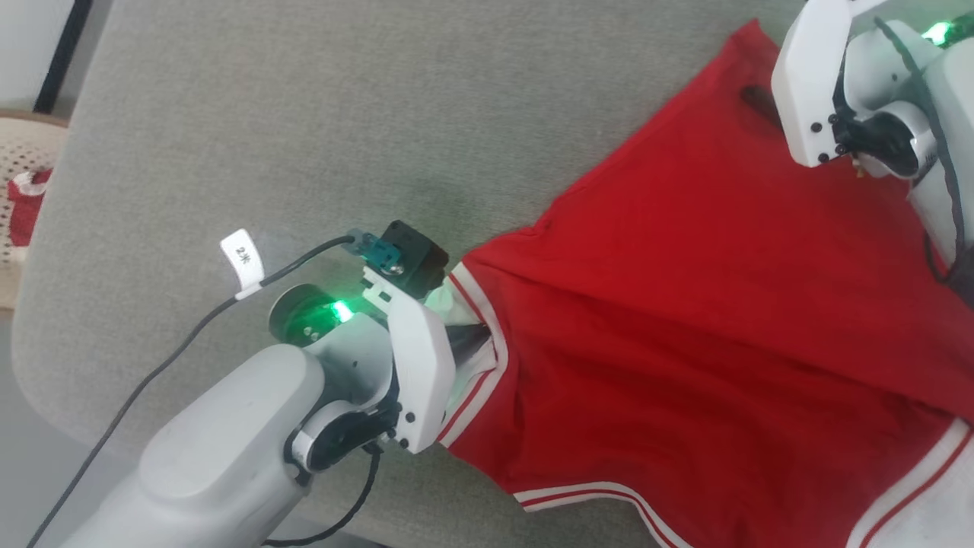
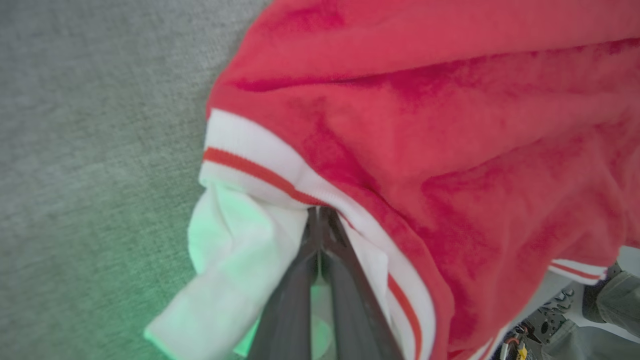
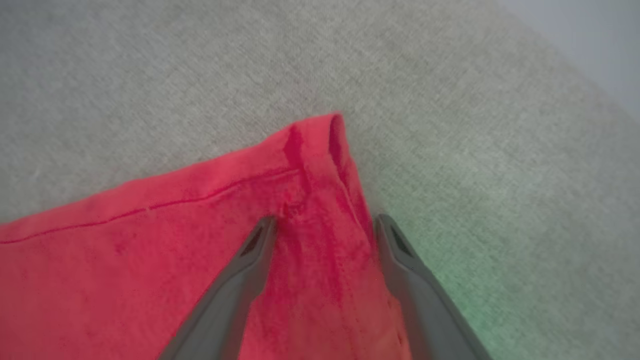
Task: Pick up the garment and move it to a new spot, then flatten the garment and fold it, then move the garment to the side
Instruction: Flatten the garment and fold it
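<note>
1. Left jaws are pinched shut on the garment (image 1: pixel 685 304), right at its striped trim (image 2: pixel 260 172) beside the white sleeve (image 2: pixel 235 250).
2. Right jaws stand wide apart over the red hem corner (image 3: pixel 320 145), holding nothing.
3. I think I work two far corners so I can pull the cloth flat.
4. The garment lies spread on the grey counter (image 1: pixel 266 114), plain red side up.

Grey fabric surface (image 1: pixel 289 106), pale woven panel (image 1: pixel 23 148) beside its left edge, red cloth (image 1: pixel 27 213) on it
</note>
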Controlling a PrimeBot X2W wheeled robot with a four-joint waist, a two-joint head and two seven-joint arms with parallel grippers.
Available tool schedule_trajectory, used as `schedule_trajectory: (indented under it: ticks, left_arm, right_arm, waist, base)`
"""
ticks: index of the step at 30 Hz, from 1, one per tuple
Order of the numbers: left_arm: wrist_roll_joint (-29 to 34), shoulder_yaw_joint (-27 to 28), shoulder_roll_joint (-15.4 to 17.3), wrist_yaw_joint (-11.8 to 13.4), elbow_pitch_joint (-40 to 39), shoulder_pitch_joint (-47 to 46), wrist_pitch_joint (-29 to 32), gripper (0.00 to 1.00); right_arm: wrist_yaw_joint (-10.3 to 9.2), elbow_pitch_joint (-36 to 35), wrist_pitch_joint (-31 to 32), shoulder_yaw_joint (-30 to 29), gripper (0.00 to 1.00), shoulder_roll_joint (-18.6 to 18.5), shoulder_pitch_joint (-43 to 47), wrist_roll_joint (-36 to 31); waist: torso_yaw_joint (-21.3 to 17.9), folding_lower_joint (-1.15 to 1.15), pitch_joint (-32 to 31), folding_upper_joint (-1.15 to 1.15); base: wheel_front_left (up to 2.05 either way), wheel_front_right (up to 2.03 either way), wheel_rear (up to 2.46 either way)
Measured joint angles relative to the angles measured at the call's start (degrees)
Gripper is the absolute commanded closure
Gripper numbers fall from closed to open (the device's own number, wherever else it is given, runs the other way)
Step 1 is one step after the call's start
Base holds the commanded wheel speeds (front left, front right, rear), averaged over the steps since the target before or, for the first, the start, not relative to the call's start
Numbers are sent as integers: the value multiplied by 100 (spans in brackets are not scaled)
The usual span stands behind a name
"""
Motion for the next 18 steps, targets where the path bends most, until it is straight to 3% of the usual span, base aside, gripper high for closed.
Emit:
schedule_trajectory:
  ticks: [2,3,4,12,18]
  left_arm:
    - [0,-16,-60,-63,109,-39,-43,100]
    - [0,-19,-92,-97,160,-56,-58,100]
    - [-1,-22,-110,-113,208,-74,-85,100]
    - [-79,142,-32,-79,501,-118,-130,100]
    - [-135,532,547,366,488,-371,182,100]
  right_arm:
    - [-1,244,26,185,0,32,-117,149]
    - [-2,370,85,244,94,48,-155,271]
    - [-2,419,138,360,100,47,-212,324]
    - [2,435,-104,1000,100,3,-367,739]
    - [1,156,-435,1337,100,-255,-457,1009]
  waist:
    - [79,0,36,0]
    - [106,0,50,1]
    - [123,0,57,1]
    - [-59,0,-64,0]
    - [-390,0,-328,0]
  base:
    - [0,0,0]
    - [0,0,0]
    - [0,0,0]
    - [0,0,0]
    - [0,0,0]
